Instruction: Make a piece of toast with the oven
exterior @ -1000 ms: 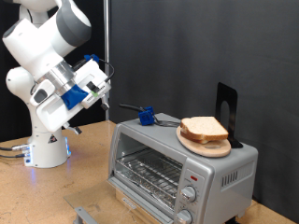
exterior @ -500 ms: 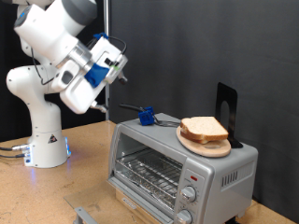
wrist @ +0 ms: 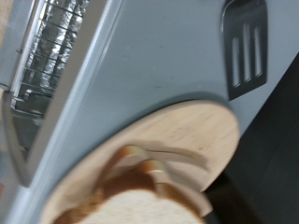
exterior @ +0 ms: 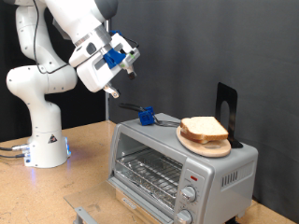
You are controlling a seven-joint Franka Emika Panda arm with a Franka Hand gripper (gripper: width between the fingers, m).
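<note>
— Exterior view first: where was the piece of toast [exterior: 203, 127]?
— Seen lying on top of a stack of slices [exterior: 206, 136] on the round wooden board [exterior: 204, 147], itself resting on the roof of the oven [exterior: 177, 168], toward the exterior view's right. Not held by anything.
— And in the wrist view?
— Showed the same pale slice [wrist: 131, 207] blurred, with the board [wrist: 173, 154] under it and the grey oven top [wrist: 154, 65] beyond; wire rack [wrist: 51, 42] glimpsed through the oven's open front. Dark slotted piece [wrist: 245, 47] lay on the oven top just beyond the board.
— Oven's place and state?
— Stood near the table's [exterior: 56, 191] front right corner in the exterior view, door open, rack [exterior: 149, 171] visible inside, two knobs [exterior: 188, 195] and a red light [exterior: 193, 175] on the panel.
— Gripper?
— Hung high in the air [exterior: 114, 92], above the table's back edge, well apart from the bread, empty. State of the jaws: fully open.
— Anything else up there?
— A blue-handled tool [exterior: 145, 116] on the oven's back left corner, and a black upright stand [exterior: 225, 109] just behind the board.
</note>
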